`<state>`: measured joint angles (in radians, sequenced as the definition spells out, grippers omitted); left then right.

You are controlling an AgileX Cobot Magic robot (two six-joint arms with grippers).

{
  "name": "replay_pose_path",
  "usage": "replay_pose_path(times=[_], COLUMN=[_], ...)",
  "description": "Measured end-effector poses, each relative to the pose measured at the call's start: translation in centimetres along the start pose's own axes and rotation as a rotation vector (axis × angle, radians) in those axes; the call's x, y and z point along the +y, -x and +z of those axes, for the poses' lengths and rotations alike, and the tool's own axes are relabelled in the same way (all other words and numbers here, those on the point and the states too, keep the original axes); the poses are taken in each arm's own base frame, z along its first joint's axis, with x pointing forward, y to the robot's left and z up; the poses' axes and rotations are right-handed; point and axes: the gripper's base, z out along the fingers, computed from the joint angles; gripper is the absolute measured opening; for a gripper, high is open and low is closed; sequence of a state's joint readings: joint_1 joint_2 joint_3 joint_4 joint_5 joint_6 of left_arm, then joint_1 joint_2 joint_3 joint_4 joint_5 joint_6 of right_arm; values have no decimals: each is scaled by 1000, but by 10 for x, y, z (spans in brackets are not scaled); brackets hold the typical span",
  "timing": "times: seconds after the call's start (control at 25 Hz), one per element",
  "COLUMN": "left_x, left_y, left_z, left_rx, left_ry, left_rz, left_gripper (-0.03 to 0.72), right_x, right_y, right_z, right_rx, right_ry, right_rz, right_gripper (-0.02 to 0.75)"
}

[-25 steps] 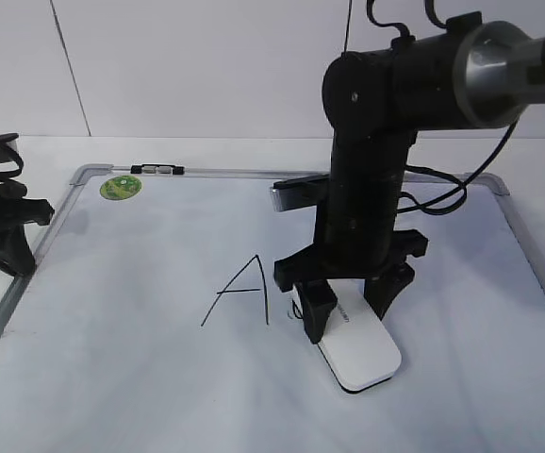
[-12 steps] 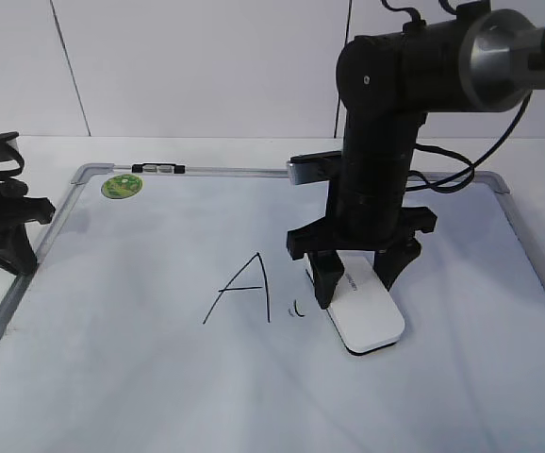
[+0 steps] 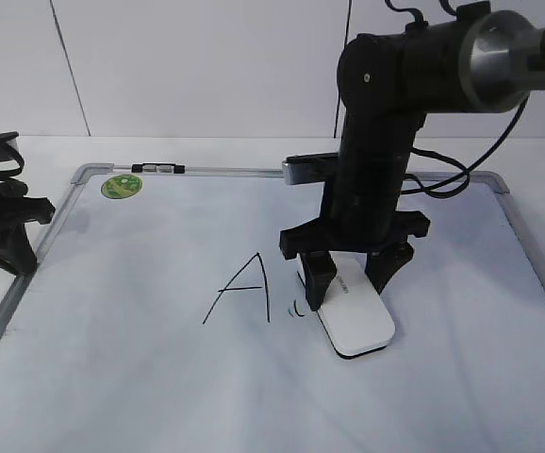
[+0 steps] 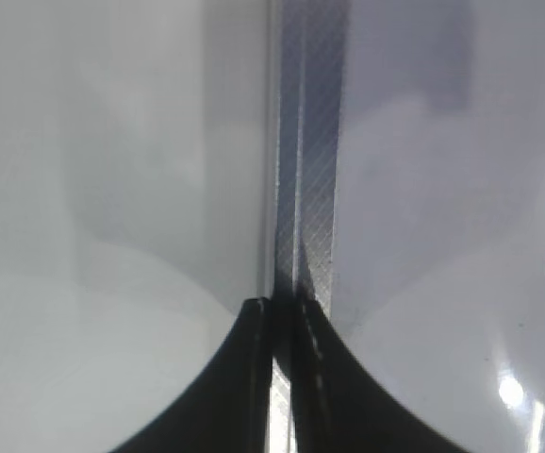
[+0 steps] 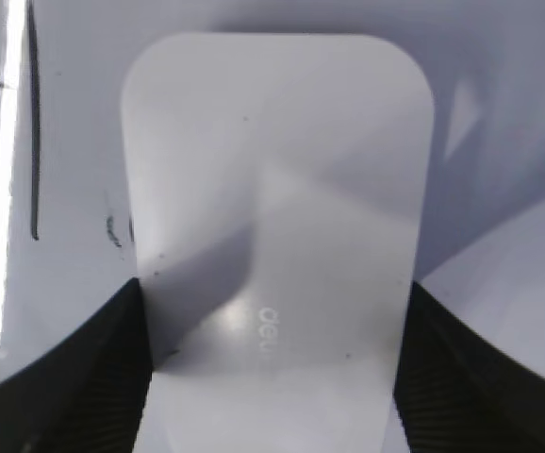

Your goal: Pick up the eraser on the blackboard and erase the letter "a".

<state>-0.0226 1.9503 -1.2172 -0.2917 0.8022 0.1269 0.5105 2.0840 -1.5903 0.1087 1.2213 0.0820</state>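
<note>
Exterior view: right fingers [image 3: 322, 274] pinching eraser [image 3: 355, 321]; left fingers [image 4: 254, 377] pressed together.

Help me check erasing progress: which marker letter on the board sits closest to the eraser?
The small, partly wiped "a" remnant, just left of the eraser held in the right gripper. The tall capital A stands farther left.
</note>
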Motion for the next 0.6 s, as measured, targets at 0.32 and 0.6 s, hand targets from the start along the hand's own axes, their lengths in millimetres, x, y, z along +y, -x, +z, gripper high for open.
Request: replay_pose_path(times=[0.32, 0.6], left_x=[0, 0], left_y=[0, 0], left_z=[0, 0], left_rx=[0, 0], left_ry=[-2, -2], left_rz=[-2, -2], left_gripper=[15, 15], right_x=[11, 17], right_y=[-2, -3], right_z=[1, 2], right_rx=[4, 5], right_ry=[2, 5], right_rz=[-30, -41], right_gripper=[526, 526])
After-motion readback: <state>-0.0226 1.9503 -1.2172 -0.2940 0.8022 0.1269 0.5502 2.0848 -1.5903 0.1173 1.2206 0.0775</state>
